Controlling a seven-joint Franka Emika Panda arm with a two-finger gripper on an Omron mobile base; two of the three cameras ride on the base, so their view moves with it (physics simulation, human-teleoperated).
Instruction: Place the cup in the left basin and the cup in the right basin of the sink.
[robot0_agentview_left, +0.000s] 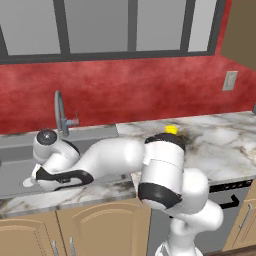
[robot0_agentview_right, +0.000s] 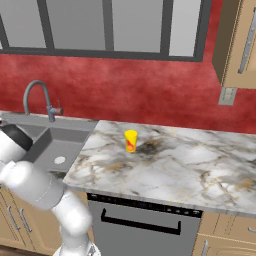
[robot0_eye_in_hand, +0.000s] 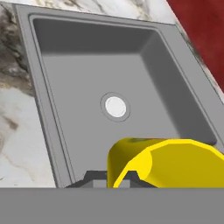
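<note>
Reaching low to the left, the arm hangs its tool, clamped on a yellow cup, over a sink basin.

No text or label can be read anywhere.

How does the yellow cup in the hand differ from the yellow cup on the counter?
The yellow cup in the hand is gripped by the shut hand above a dull grey sink basin; the other yellow cup stands free on the marble counter. The held cup looks tipped; the counter cup is upright. The counter cup shows a red mark; the held cup shows plain yellow. Both are yellow.
</note>
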